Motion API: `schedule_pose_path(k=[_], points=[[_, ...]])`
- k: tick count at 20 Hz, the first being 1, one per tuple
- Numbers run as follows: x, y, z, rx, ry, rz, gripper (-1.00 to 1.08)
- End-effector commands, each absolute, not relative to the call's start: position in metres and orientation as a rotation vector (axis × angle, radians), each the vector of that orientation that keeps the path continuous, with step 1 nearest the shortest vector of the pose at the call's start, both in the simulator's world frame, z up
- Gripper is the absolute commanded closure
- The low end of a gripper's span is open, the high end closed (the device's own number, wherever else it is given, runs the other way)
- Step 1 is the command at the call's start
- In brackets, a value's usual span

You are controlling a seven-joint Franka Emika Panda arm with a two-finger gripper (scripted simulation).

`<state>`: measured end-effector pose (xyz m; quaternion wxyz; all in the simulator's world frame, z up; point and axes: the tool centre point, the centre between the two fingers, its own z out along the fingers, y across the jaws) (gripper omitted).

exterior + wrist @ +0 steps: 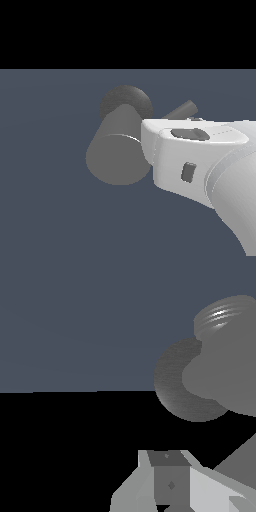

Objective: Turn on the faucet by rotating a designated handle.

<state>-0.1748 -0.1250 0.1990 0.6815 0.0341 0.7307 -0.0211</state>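
Faucet (116,150) and robot meet at close quarters on a plain blue-grey floor: the thick matte grey cylinder lies with its flat round end face toward the exterior camera, its darker rounded base (127,100) behind it. The white gripper (150,142) sits pressed up against the faucet's side toward the exterior view's right — placed there, it appears, to reach the handle (181,110), the thin rod that juts from the cylinder just behind the gripper's body. Most of that rod is hidden by the white housing, so contact between them cannot be confirmed. Whether the fingers are spread or closed cannot be told either; neither view shows their tips clearly. From the wrist camera, the faucet (220,371) looms near — a sign the approach is close, the turning not evidently begun.
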Motion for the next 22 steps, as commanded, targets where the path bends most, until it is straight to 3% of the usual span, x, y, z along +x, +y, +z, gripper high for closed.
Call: schedule_pose_path(k=[1, 10, 11, 22], points=[[-0.169, -0.104, 0.226, 0.049, 1.587, -0.025, 1.08], [-0.168, -0.089, 0.248, 0.044, 1.573, -0.022, 1.08], [-0.174, -0.107, 0.220, 0.075, 1.637, -0.045, 1.08], [-0.169, -0.073, 0.247, 0.061, 1.608, -0.034, 1.08]])
